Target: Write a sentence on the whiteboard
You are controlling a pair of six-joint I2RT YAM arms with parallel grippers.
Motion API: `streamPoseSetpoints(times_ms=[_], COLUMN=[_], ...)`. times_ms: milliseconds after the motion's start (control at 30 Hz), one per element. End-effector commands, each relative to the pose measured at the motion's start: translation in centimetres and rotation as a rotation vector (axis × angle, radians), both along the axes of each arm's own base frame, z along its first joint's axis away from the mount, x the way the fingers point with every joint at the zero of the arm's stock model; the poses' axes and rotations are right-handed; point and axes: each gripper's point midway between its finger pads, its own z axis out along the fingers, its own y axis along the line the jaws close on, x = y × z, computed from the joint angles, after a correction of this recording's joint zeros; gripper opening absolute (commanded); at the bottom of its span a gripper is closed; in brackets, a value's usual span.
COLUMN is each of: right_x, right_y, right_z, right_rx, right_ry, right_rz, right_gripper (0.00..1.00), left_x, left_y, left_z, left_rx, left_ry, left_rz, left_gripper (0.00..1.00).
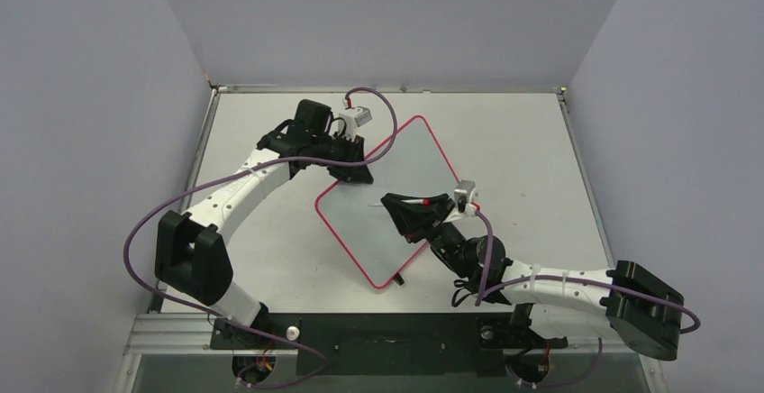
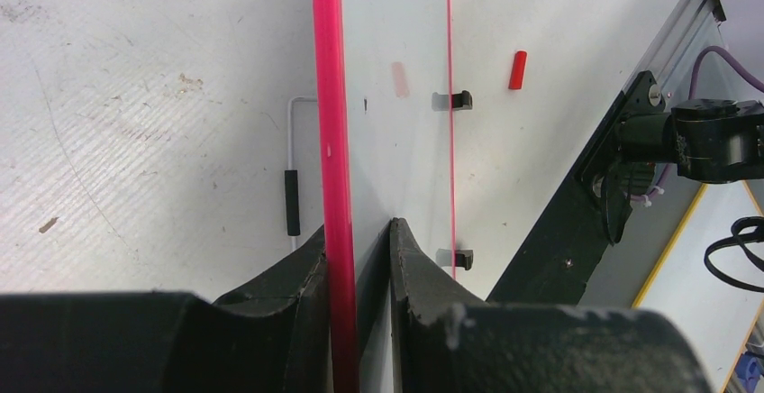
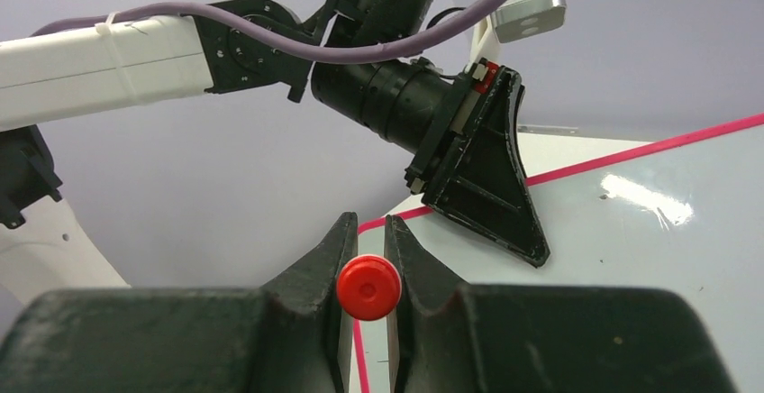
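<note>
left tool (image 2: 359, 228) pinches the whiteboard (image 1: 396, 163) by its far-left edge, board propped at a tilt, skewed on the worktop (image 1: 522, 159) with nothing written yet, right tool (image 3: 368, 222) clamped tight on the marker (image 3: 368, 287) above it: hold that edge firm, land the tip lightly, stroke slowly.

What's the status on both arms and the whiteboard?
Left gripper shut on whiteboard edge. Right gripper shut on marker, over the board. No writing visible yet. Red cap loose on table, off the board.
</note>
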Motion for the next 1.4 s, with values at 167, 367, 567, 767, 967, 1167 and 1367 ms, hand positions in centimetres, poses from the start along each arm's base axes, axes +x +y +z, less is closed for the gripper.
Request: streamPoseSetpoints(times_ms=[167,367,567,767,967,1167,1367], right_x=[0.7,1.3,1.0,0.6,1.1,1.7,1.8], right_y=[1.4,0.9,0.8,2.0,3.3,3.9,4.5], right_z=[1.1,2.0,2.2,0.7,-1.6,-2.2,-2.2], right_rx=[0.057,0.120,0.143,0.119,0.065,0.053,0.051], right_ry=[-0.072,-0.129,-0.149,-0.125,-0.093,-0.078,-0.077], right_rz=[0.040,0.077,0.104,0.121,0.095,0.061,0.063], right_gripper=[0.00,0.00,0.00,0.00,0.00,0.00,0.00], left_x=[2.7,2.3,2.3,2.3,1.9,1.7,1.6], left_y=[3.3,3.7,4.2,4.3,4.5,4.4,4.3], left_z=[-3.1,-2.6,-2.0,-1.9,-1.4,-1.2,-1.3], left_rx=[0.237,0.242,0.248,0.252,0.242,0.248,0.260], left_ry=[-0.152,-0.157,-0.174,-0.179,-0.194,-0.198,-0.198], left_rz=[0.029,0.052,0.089,0.104,0.119,0.123,0.127], left_gripper=[0.00,0.00,0.00,0.00,0.00,0.00,0.00])
